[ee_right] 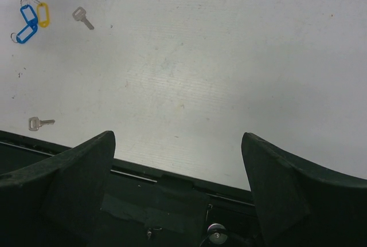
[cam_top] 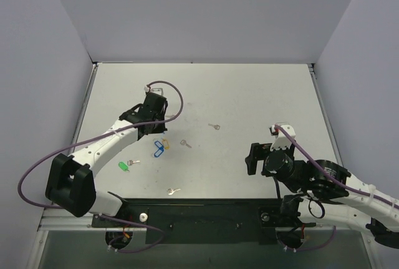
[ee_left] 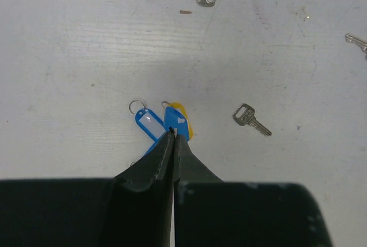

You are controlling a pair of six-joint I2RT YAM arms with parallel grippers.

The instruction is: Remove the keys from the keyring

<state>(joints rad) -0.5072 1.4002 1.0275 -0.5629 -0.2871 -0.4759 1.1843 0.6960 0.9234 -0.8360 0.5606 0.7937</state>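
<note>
My left gripper [cam_top: 156, 133] is shut, and its tips [ee_left: 174, 134] pinch the near end of a bright-blue key tag [ee_left: 177, 122] held above the table. That tag's ring and any key on it are hidden by the fingers. Two more blue tags [cam_top: 158, 150] lie crossed on the table; the upper one [ee_left: 148, 124] shows its pale label window and thin ring. A yellow-orange tag [ee_left: 187, 120] lies beside them, partly behind the held tag. My right gripper [ee_right: 178, 138] is open and empty near the front edge [cam_top: 251, 158].
Loose silver keys lie on the table at right of the tags [cam_top: 185, 143], farther back [cam_top: 214, 126] and near the front edge [cam_top: 173, 190]. A green tag [cam_top: 123, 166] with a key lies front left. The black base rail [cam_top: 199, 216] runs along the near edge.
</note>
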